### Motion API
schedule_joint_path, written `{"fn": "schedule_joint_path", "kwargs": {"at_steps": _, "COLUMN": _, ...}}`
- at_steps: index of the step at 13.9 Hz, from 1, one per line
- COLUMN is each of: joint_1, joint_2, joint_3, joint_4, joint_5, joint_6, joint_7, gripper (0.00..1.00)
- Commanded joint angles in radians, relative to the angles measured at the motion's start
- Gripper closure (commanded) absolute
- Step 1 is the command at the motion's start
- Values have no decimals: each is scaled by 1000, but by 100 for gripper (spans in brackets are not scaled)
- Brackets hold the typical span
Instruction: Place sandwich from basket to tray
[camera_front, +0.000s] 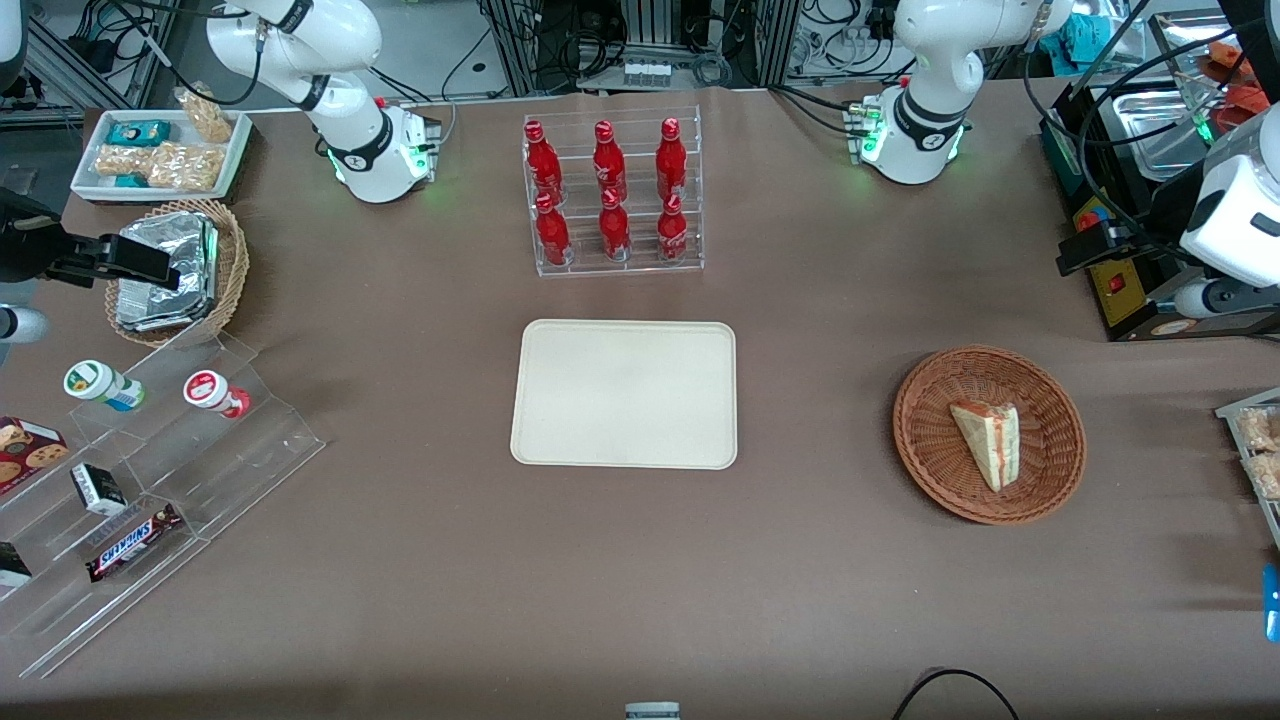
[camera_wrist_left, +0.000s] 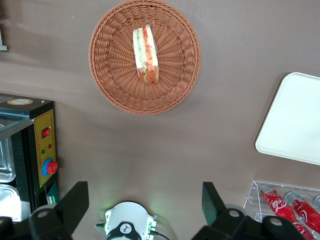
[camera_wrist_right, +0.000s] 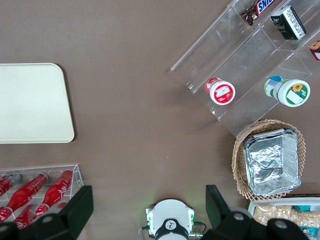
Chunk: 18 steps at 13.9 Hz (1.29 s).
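Note:
The sandwich (camera_front: 988, 440) (camera_wrist_left: 145, 54) is a pale bread wedge with red and green filling. It lies in the reddish-brown wicker basket (camera_front: 920, 420) (camera_wrist_left: 110, 75) toward the working arm's end of the table. The cream tray (camera_front: 625, 393) (camera_wrist_left: 300, 120) lies bare at the table's middle. My left gripper (camera_front: 1078, 255) (camera_wrist_left: 144, 200) hangs high above the table edge, farther from the front camera than the basket and well apart from it. It is open, its fingers (camera_wrist_left: 75, 200) wide apart with nothing between them.
An acrylic rack of red bottles (camera_front: 612, 195) (camera_wrist_left: 285, 200) stands farther from the front camera than the tray. A black and yellow control box (camera_front: 1110, 285) (camera_wrist_left: 42, 150) sits beside my gripper. A snack stand (camera_front: 150, 450), a foil-packet basket (camera_front: 230, 260) and a white snack tray (camera_front: 90, 180) lie toward the parked arm's end.

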Motion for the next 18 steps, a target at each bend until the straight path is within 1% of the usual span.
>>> {"fn": "schedule_joint_path", "kwargs": {"at_steps": 1, "joint_1": -4, "joint_2": 14, "joint_3": 0, "joint_4": 20, "joint_5": -4, "joint_6": 2, "joint_7": -19, "gripper": 0}}
{"fn": "schedule_joint_path", "kwargs": {"at_steps": 11, "joint_1": -1, "joint_2": 40, "joint_3": 0, "joint_4": 15, "joint_5": -4, "joint_6": -11, "joint_7": -23, "gripper": 0}}
{"fn": "schedule_joint_path", "kwargs": {"at_steps": 14, "joint_1": -1, "joint_2": 46, "joint_3": 0, "joint_4": 17, "joint_5": -10, "joint_6": -43, "joint_7": -80, "gripper": 0}}
{"fn": "schedule_joint_path", "kwargs": {"at_steps": 18, "joint_1": 2, "joint_2": 45, "joint_3": 1, "joint_4": 15, "joint_5": -11, "joint_6": -61, "joint_7": -85, "gripper": 0}}
